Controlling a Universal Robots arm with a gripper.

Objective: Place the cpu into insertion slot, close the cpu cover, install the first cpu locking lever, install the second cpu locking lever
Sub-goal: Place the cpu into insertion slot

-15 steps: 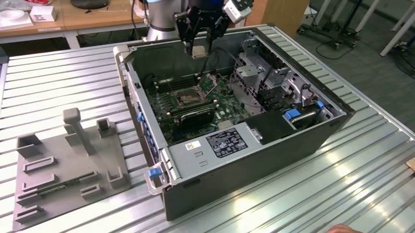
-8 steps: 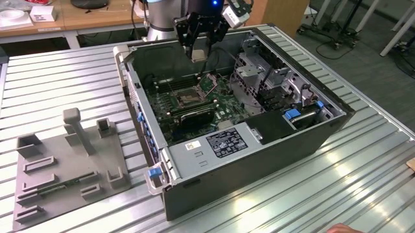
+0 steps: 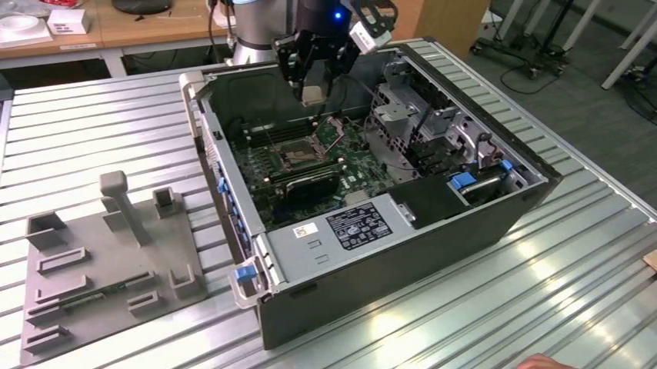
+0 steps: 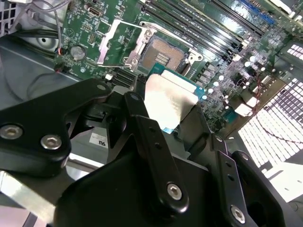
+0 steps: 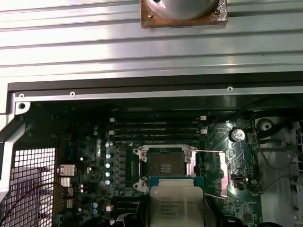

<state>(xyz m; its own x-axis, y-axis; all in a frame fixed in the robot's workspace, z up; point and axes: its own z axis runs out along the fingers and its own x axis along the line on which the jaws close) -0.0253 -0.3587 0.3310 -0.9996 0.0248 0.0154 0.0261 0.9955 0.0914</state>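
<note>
Pincer [image 3: 311, 88] hovers over insertion slot [image 5: 165, 165], clasping cpu [image 4: 168, 101].

The ribbed metal tabletop [image 3: 103, 138] carries an open computer case [image 3: 411, 261] and, at the exterior view's left, a grey fixture plate [image 3: 92, 273].

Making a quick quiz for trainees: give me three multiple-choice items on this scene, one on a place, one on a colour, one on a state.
1. Where is the chip? A in the socket; B in the gripper; C on the table.
2. The motherboard is: A red; B blue; C green.
3. The socket's cover is: A open; B shut; C missing.
B: it hangs clamped above the empty socket. C: green shows around the socket. A: its frame stands swung aside.
</note>
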